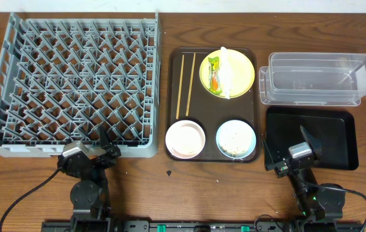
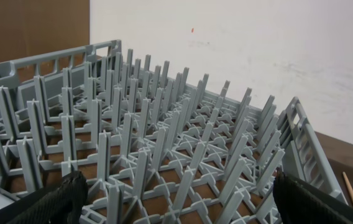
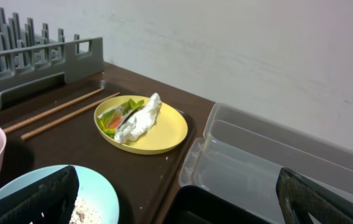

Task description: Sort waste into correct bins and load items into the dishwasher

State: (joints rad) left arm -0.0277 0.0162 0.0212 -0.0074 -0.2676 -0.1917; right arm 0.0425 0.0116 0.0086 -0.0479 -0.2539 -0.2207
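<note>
Two pincers gape empty — left pincer by the grey rack, right pincer over the black tray.

The grey dish rack fills the tabletop's left side, pegs upright. On the brown tray beside it, two wooden chopsticks lie parallel along the left edge. The yellow plate sits in the far right corner, with a crumpled white paper strip and a green-orange wrapper on it. A white bowl and a light blue bowl holding whitish crumbs stand along the near edge. The clear tub lies at the tabletop's far right – the black tray just in front of it.
</note>
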